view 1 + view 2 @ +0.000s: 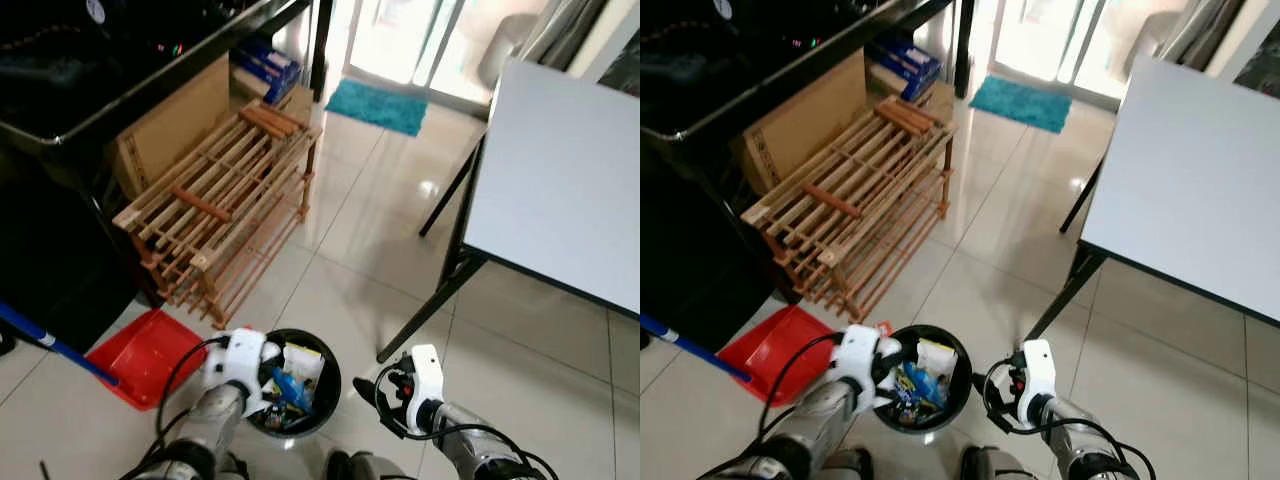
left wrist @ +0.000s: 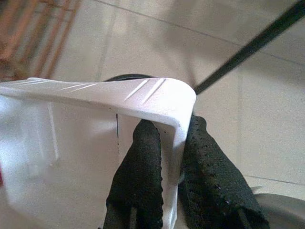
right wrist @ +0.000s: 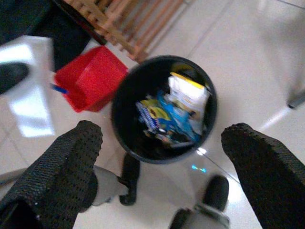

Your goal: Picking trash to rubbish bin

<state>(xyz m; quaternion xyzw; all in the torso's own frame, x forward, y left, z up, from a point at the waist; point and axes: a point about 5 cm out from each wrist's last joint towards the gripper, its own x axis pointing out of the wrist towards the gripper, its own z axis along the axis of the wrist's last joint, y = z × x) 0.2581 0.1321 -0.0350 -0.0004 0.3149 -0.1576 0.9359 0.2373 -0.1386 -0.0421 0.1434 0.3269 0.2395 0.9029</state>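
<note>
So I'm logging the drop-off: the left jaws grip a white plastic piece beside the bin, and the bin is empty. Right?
Not quite: the bin is not empty. The right wrist view shows colourful wrappers inside it. The rest holds: the left gripper has its jaws clamped on the white plastic piece by the bin.

Tiled floor (image 1: 350, 240) w/ wooden rack (image 1: 215, 205), white table (image 1: 570, 190)
</note>
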